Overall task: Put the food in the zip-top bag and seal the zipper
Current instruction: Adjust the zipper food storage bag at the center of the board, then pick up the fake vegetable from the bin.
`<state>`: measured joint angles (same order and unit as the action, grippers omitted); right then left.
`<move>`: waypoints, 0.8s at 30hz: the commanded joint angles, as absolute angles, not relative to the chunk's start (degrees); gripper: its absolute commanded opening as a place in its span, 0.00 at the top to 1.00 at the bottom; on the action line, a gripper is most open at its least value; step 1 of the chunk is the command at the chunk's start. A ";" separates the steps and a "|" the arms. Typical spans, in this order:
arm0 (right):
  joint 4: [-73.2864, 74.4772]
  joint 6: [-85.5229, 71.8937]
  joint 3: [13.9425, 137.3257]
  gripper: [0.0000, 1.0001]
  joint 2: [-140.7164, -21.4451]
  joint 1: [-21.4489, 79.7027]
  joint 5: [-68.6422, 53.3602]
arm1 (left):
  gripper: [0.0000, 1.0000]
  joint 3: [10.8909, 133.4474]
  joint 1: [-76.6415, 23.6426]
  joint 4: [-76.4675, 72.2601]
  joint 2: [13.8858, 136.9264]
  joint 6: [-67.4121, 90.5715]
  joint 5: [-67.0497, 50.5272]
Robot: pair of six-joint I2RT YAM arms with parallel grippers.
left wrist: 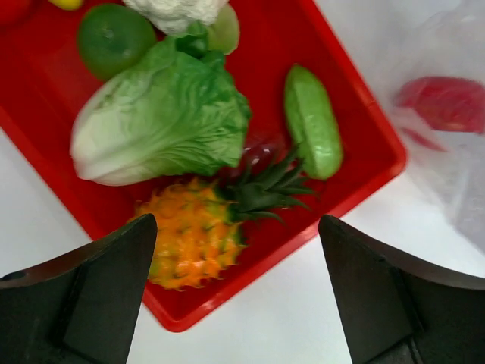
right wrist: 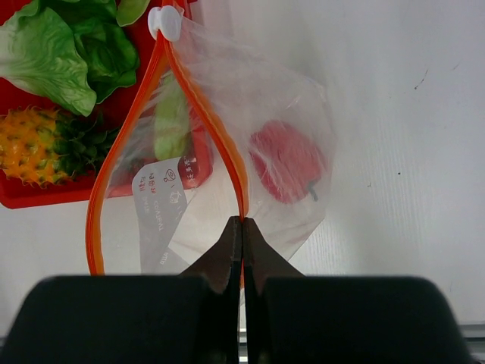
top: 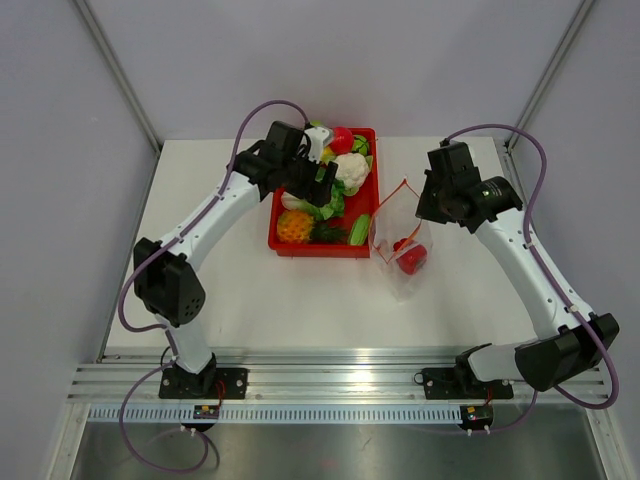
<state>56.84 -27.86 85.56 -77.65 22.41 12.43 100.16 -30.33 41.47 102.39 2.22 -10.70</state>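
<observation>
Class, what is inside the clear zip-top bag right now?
One red bell pepper piece lies inside the zip-top bag, its underside hidden. The cucumber piece seen through the plastic sits in the tray behind.

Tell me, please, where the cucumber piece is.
In the top view, the cucumber piece lies in the near-right corner of the red tray, between the pineapple and the zip-top bag.

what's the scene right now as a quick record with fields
bag: zip-top bag, mouth open, beside the red tray
in bag: bell pepper
in tray: lettuce, cucumber, pineapple
left gripper: open, above the tray near the pineapple
right gripper: shut on the zipper
</observation>
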 commanded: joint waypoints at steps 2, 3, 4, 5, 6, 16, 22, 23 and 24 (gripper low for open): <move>54.67 -27.16 86.66 1.00 -76.99 22.68 11.16 | 0.09 99.67 -30.85 37.63 103.79 -13.69 -2.64; 54.67 -27.16 86.66 1.00 -76.91 22.76 11.08 | 0.09 99.93 -30.94 37.10 104.32 -15.45 -2.81; 54.49 -27.16 86.66 1.00 -76.90 22.68 10.81 | 0.09 99.84 -30.85 36.39 105.02 -18.51 -2.99; 54.49 -27.16 86.66 1.00 -77.08 22.76 10.72 | 0.09 99.67 -30.85 34.47 106.16 -19.94 -2.99; 54.49 -27.16 86.57 1.00 -77.08 22.68 10.46 | 0.09 99.76 -30.85 34.02 107.04 -22.65 -2.73; 54.67 -26.54 86.84 1.00 -77.61 22.68 10.37 | 0.07 107.22 -31.55 32.17 119.09 -26.72 -4.04; 54.58 -26.54 86.48 1.00 -77.96 22.68 10.20 | 0.11 109.07 -32.25 28.57 124.44 -25.05 -2.46; 54.49 -26.72 86.22 1.00 -77.96 22.76 10.02 | 0.12 109.42 -32.34 28.04 125.06 -24.53 -2.03; 54.49 -26.63 86.05 1.00 -77.96 22.76 9.85 | 0.14 109.68 -32.52 27.78 125.59 -24.43 -0.72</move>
<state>56.38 -27.20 85.56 -77.82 22.41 10.79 106.24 -31.99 33.15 124.18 -24.60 -3.46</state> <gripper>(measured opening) 0.010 0.874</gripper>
